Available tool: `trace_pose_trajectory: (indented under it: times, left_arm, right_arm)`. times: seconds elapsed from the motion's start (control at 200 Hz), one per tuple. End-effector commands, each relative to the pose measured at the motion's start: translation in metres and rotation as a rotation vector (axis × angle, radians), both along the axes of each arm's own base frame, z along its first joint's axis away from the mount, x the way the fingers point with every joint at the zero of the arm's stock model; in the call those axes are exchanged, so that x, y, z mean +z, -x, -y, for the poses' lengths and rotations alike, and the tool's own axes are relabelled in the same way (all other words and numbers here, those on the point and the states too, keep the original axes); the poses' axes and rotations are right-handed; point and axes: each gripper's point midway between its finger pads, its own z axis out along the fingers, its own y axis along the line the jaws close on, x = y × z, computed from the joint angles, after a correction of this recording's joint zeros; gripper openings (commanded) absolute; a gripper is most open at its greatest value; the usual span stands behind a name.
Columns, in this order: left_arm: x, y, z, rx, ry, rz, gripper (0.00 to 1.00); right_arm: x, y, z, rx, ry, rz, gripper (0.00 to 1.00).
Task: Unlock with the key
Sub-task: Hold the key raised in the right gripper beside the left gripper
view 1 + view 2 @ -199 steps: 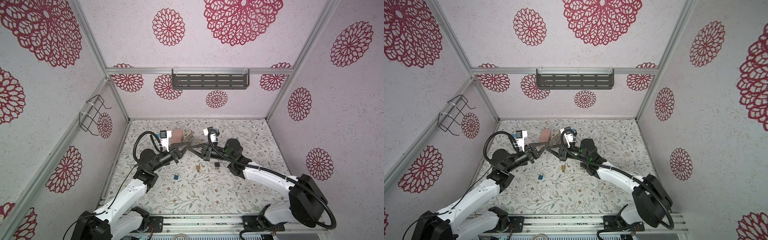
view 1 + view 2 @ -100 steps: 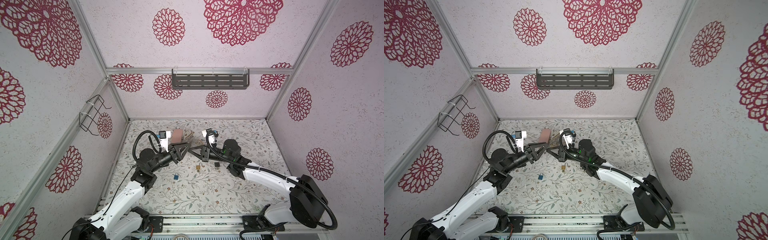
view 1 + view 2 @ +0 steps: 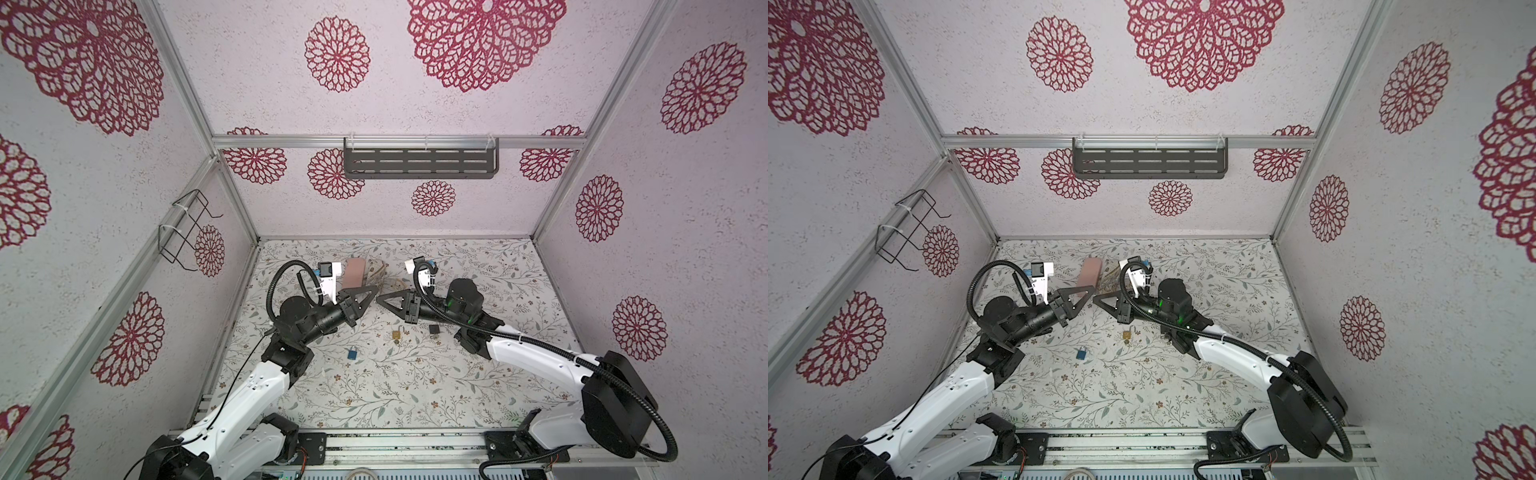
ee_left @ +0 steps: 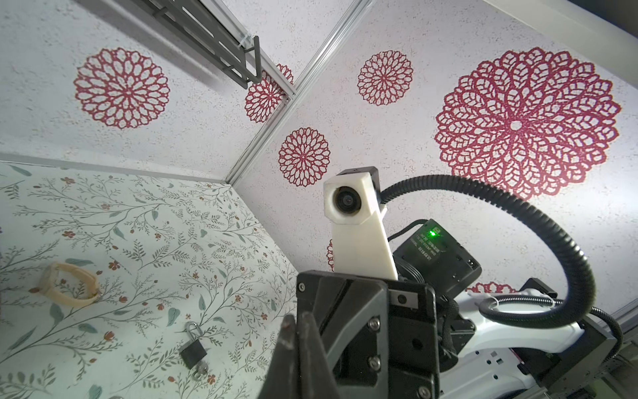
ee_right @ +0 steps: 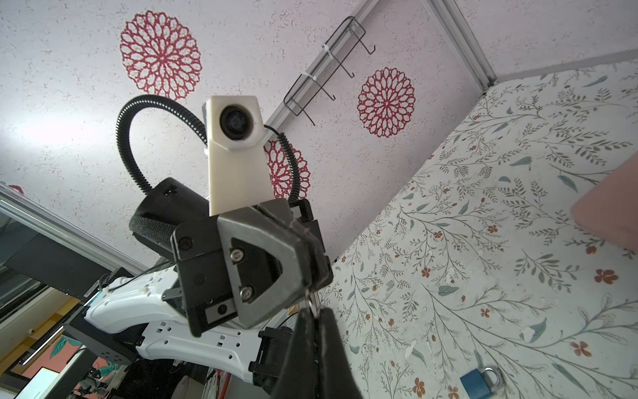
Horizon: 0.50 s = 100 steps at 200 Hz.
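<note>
The black left gripper (image 3: 375,288), fingers closed, meets the black right gripper (image 3: 379,299), whose closed fingers seem to pinch a small silver metal key (image 5: 312,305) at their tips, with the small brass padlock (image 3: 397,333) well below them, so a firm, straight pinch matters.

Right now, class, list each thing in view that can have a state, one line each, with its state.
right gripper, shut on the key
left gripper, shut, tip at the key
key, held in the air, in no lock
blue padlock, lying flat, shackle closed
black padlock, lying flat, shackle looks closed
brass padlock, lying flat, shackle unclear
</note>
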Motion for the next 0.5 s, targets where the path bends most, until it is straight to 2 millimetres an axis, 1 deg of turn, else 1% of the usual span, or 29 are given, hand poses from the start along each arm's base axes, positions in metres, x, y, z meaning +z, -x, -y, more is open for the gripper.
trace_pose_trajectory:
  times: [0.0, 0.08, 0.115, 0.155, 0.18, 0.275, 0.345, 0.495]
  left_arm:
    - [0.0039, 0.0026, 0.0011, -0.016, 0.0, 0.031, 0.0]
    - [0.0061, 0.005, 0.0025, -0.03, 0.011, 0.045, 0.0]
    - [0.0065, 0.005, 0.0027, -0.033, 0.012, 0.049, 0.0]
    - [0.0065, 0.0056, 0.0033, -0.037, 0.012, 0.049, 0.0]
    - [0.0066, 0.0057, 0.0034, -0.039, 0.012, 0.05, 0.0]
    - [0.0065, 0.0065, 0.0035, -0.042, 0.013, 0.053, 0.0]
    - [0.006, 0.0064, 0.0034, -0.041, 0.012, 0.053, 0.0]
    - [0.0057, 0.0061, 0.0037, -0.041, 0.012, 0.052, 0.0]
  right_arm:
    - [0.0299, 0.0034, 0.0017, 0.008, -0.074, 0.061, 0.0]
    - [0.0315, 0.0034, -0.0003, 0.019, -0.081, 0.063, 0.0]
    - [0.0325, 0.0034, -0.0014, 0.025, -0.084, 0.064, 0.02]
    - [0.0328, 0.0032, -0.0026, 0.03, -0.085, 0.063, 0.08]
    - [0.0328, 0.003, -0.0034, 0.034, -0.085, 0.063, 0.1]
    - [0.0331, 0.003, -0.0041, 0.037, -0.086, 0.063, 0.1]
    - [0.033, 0.0029, -0.0048, 0.04, -0.085, 0.064, 0.14]
    - [0.0325, 0.0027, -0.0051, 0.041, -0.082, 0.067, 0.13]
